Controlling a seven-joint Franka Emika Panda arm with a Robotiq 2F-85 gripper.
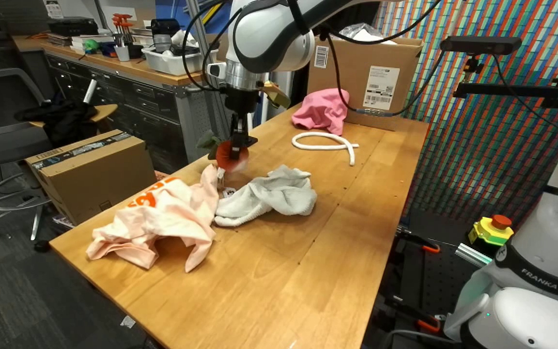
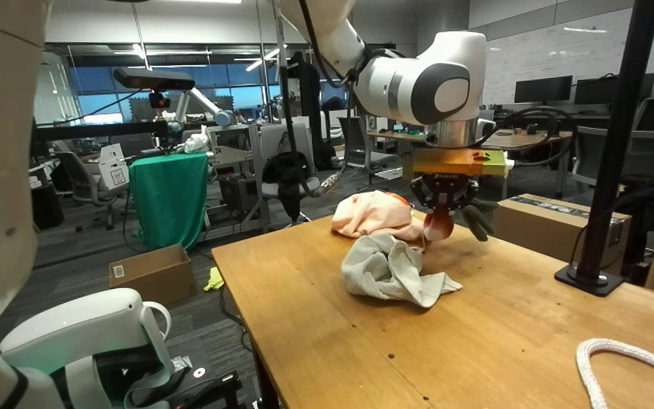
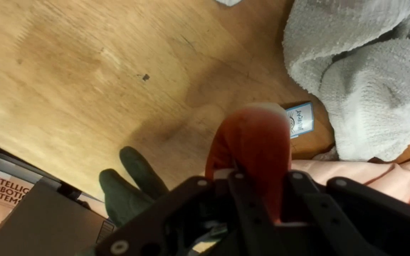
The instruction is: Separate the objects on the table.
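Observation:
My gripper [image 1: 236, 151] is shut on a plush vegetable toy [image 1: 224, 156] with a red body, white tip and dark green leaves. In the wrist view, the red body [image 3: 251, 138] sits between the fingers and the leaves stick out to the left. The toy appears slightly above the wooden table, with a white tag [image 3: 301, 119] beside it. A crumpled grey towel [image 1: 274, 194] lies close by; it also shows in an exterior view [image 2: 381, 272]. A peach cloth [image 1: 162, 223] with orange print touches or nearly touches the towel. A white rope [image 1: 322, 147] and a pink cloth [image 1: 321, 109] lie farther along.
A large cardboard box [image 1: 361, 72] stands on the table behind the pink cloth. A black post [image 2: 599, 227] is fixed at the table edge. Another cardboard box [image 1: 95, 169] stands beside the table. The table edge [image 3: 41, 161] runs close to the gripper.

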